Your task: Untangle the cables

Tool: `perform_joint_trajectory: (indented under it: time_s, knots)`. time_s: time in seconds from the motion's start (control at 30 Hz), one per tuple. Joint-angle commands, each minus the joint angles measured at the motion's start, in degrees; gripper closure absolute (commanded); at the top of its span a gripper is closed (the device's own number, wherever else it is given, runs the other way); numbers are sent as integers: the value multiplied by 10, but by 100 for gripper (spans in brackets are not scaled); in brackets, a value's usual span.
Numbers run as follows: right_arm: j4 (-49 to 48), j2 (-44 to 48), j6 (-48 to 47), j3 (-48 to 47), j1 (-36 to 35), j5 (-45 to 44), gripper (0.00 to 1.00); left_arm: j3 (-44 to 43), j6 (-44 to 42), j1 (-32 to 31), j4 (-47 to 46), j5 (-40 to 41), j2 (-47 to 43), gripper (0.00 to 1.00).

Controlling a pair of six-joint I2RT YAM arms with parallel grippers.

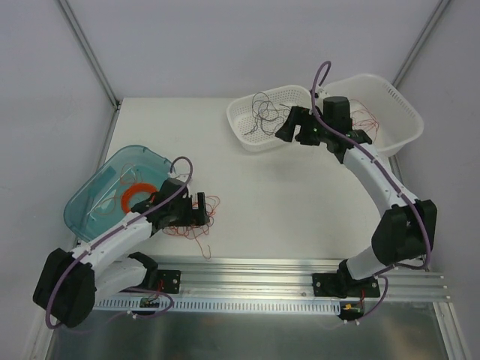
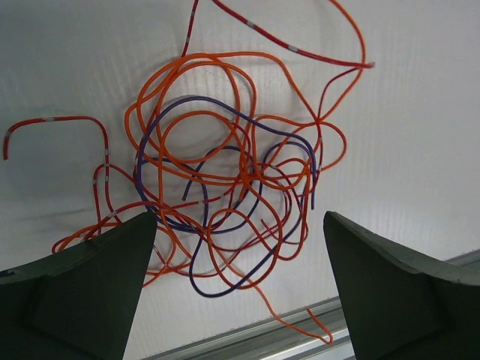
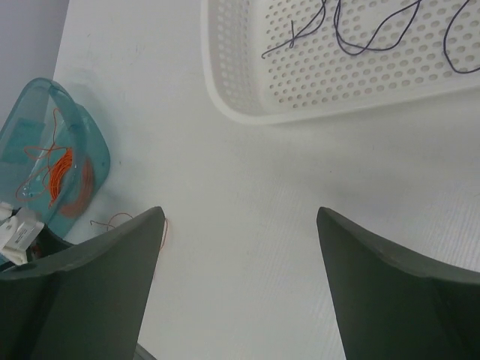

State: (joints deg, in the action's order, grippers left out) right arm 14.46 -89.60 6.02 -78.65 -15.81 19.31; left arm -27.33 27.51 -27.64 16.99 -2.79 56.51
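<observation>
- Cables (image 2: 232, 184): most of them sit in one tangle (image 1: 201, 221) of red-orange and dark purplish strands. It's lying on the table (image 1: 285, 202) close to the near rail (image 1: 300, 274), right under the left gripper (image 2: 238, 225).
- A few dark strands (image 1: 264, 112) are in the white basket (image 1: 247, 139), and some red strands (image 1: 367, 116) are in the second basket (image 1: 409, 127).
- That left gripper's jaws are spread wide with nothing in them, one finger on each side of the clump. If it closes right there it'll probably pinch several loops at once and lift the whole mess instead of one strand.
- The middle of the tangle is where everything crosses. A hard pull on any single loop could cinch it tighter rather than free it.
- One loose end trails down onto the rail, so dragging the clump that way could snag it in the slots.
- The right gripper (image 3: 240, 217) is also wide open and empty, over bare table beside the white basket's rim. The sorted dark strands curl up near it, so a careless sweep could hook one and pull it back out.
- These wires are super thin, so the fingers could easily close on nothing or let a strand slip.
- The teal bin (image 1: 90, 199) with the orange coil (image 1: 137, 196) is right next to the left arm, so it could get bumped.
</observation>
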Motion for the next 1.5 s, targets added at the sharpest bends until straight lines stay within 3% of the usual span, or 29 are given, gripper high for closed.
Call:
perform_joint_trajectory:
  time_s: [0.0, 0.17, 0.3, 0.5, 0.57, 0.7, 0.83, 1.03, 1.2, 1.47]
  knots:
    - [15, 57, -4, 51, -17, -14, 13, -30, 20, 4, 1, 8, 50, 7]
    - [20, 134, 9, 143, -39, -29, 13, -74, 33, -7, 0, -31, 158, 23]
    - [30, 192, 14, 194, -48, -53, 13, -122, 40, -38, -18, -56, 225, 29]
    - [52, 275, 18, 256, -53, -95, 13, -230, 63, -89, -78, -178, 320, 29]
    - [61, 291, 19, 266, -54, -102, 13, -267, 53, -109, -81, -177, 324, 27]
    - [73, 314, 19, 283, -69, -112, 13, -266, 35, -124, -82, -143, 283, 23]
    - [79, 305, 4, 286, -132, -120, 15, -222, 3, -125, -82, -82, 199, 23]
    - [65, 255, -42, 265, -220, -96, 23, -135, -41, -124, -76, -55, 90, 23]
    - [76, 155, -119, 197, -271, -61, 32, -52, 2, -120, -60, 22, 13, 30]
    - [80, 2, -181, 101, -316, -7, 52, -3, 85, -86, -50, 9, -3, 34]
